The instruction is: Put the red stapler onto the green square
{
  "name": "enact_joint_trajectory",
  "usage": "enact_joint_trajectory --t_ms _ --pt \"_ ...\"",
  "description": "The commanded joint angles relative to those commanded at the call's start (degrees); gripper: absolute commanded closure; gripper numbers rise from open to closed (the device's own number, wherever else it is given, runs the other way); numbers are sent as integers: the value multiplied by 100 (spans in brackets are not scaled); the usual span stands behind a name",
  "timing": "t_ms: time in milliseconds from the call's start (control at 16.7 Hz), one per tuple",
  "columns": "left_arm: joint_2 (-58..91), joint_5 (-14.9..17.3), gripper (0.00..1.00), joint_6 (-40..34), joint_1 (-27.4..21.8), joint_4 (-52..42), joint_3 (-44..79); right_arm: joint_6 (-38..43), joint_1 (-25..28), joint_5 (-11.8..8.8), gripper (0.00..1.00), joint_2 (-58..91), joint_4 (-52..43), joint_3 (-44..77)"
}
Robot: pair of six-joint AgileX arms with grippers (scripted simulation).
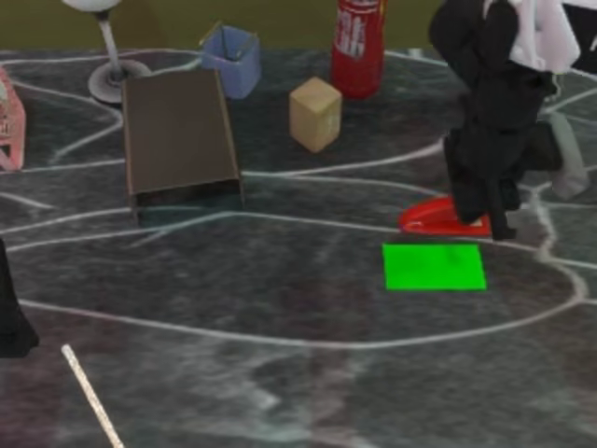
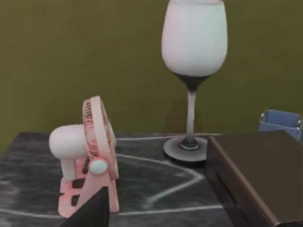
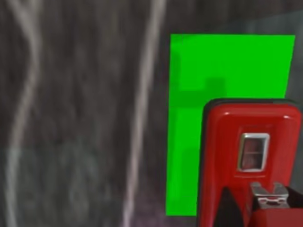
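Observation:
The red stapler (image 1: 435, 217) is low over the dark table, just beyond the far edge of the green square (image 1: 435, 267), and I cannot tell whether it touches the table. My right gripper (image 1: 483, 217) comes down from above and is shut on the stapler's right end. In the right wrist view the red stapler (image 3: 251, 142) overlaps part of the green square (image 3: 189, 118), and one dark finger (image 3: 231, 212) rests against its red body. My left gripper (image 1: 13, 322) is parked at the table's left edge.
A brown tray-like box (image 1: 179, 131) lies at the back left. Behind it are a wine glass (image 1: 112, 56) and a blue holder (image 1: 231, 58). A tan box (image 1: 314, 114) and a tall red cylinder (image 1: 358, 47) stand behind the stapler. A pink fan (image 2: 90, 156) is far left.

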Motion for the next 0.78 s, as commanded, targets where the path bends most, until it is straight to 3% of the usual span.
enact_joint_trajectory --t_ms 180,480,780 --pt "0 0 0 0 0 0 0 52 69 0 100 156 595 -490" --pt "0 0 0 0 0 0 0 64 81 1 100 183 690 -579" --pt "0 0 0 0 0 0 0 64 81 1 62 183 690 -579"
